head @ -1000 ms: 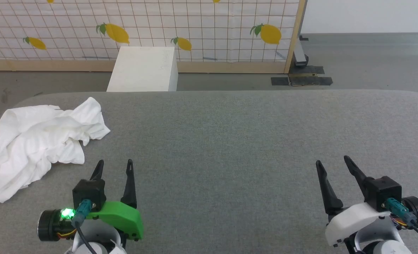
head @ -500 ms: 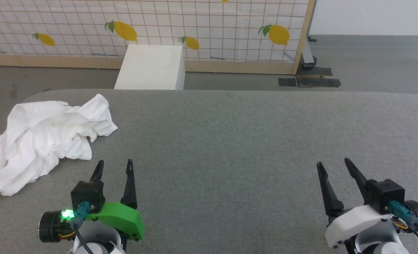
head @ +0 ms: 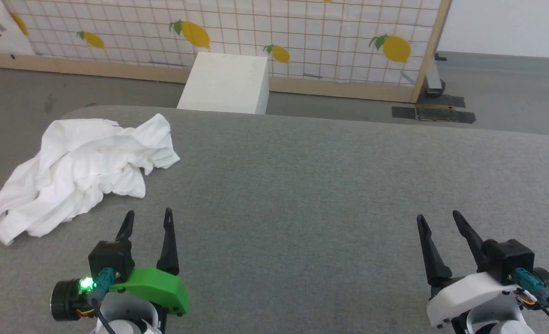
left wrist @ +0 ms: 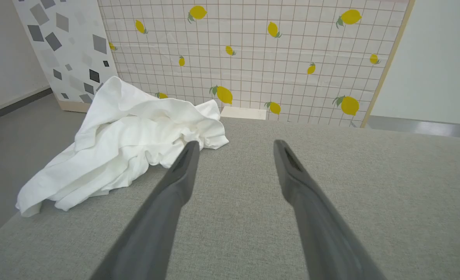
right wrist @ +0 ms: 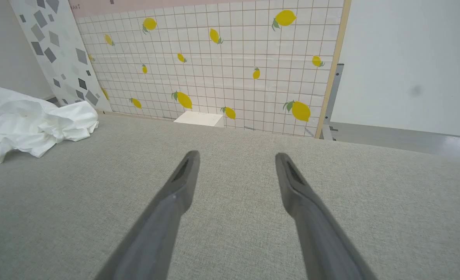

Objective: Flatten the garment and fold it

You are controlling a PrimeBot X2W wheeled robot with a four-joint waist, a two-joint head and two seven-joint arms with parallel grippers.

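Plainly, both pairs of jaws stand wide open with nothing between them. The left jaws, on the arm with the green housing [head: 156, 287], hover well above the grey desk [head: 325, 185], their two dark fingers [head: 167, 241] parted over bare fabric-covered surface. The garment [head: 84, 171] lies as a crumpled white heap ahead of the left jaws and off to their left, near the desk's far left corner, one end trailing toward the left edge. It is near those fingertips but apart from them, touching neither. In the left wrist view the heap [left wrist: 125, 144] rises just beyond the tip of the left-hand finger, its folds bunched and one lobe of cloth reaching toward the line of the gap between the jaws. The right jaws, on the arm with the white housing [head: 469, 292], are spread just as wide, fingers [head: 428, 253] over bare desk, and the garment lies well apart from them, far to their left. Beyond the desk's far edge, ahead of both pairs of jaws and nearer the left pair, a white box [head: 226, 83] stands on the floor before a gridded screen printed with lemons [head: 302, 37].
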